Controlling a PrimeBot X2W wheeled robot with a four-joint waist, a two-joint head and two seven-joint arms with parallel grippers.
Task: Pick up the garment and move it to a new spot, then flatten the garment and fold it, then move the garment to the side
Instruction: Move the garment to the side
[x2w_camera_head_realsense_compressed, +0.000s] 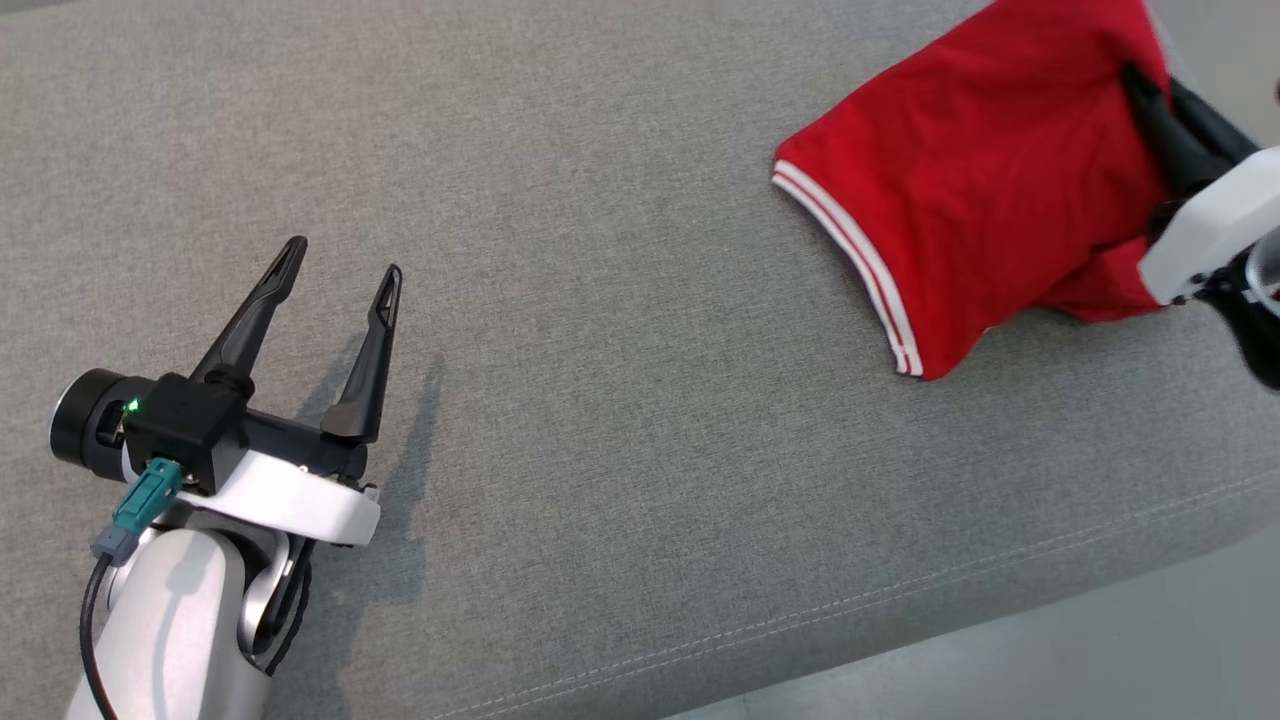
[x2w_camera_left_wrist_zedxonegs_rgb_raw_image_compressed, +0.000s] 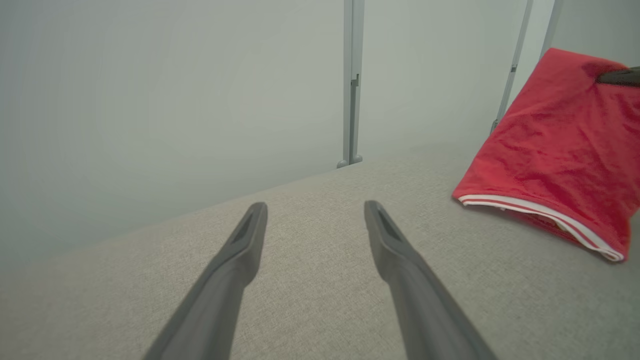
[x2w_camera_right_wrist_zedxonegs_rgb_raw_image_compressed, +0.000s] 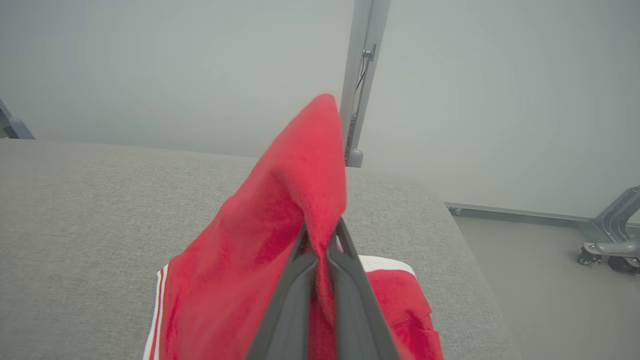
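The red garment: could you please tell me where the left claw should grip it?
Likely the white-striped hem, near its front corner, coming low from the robot's left: that edge hangs free facing the open left claw, while the right claw pinches the garment opposite.

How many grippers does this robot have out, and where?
2. The left gripper hangs open above the gray cushion at the lower left; the right gripper, at the upper right, is shut on the red shirt.

red garment (x2w_camera_head_realsense_compressed: 975, 170) w/ white-striped hem; grey fabric surface (x2w_camera_head_realsense_compressed: 600, 350)
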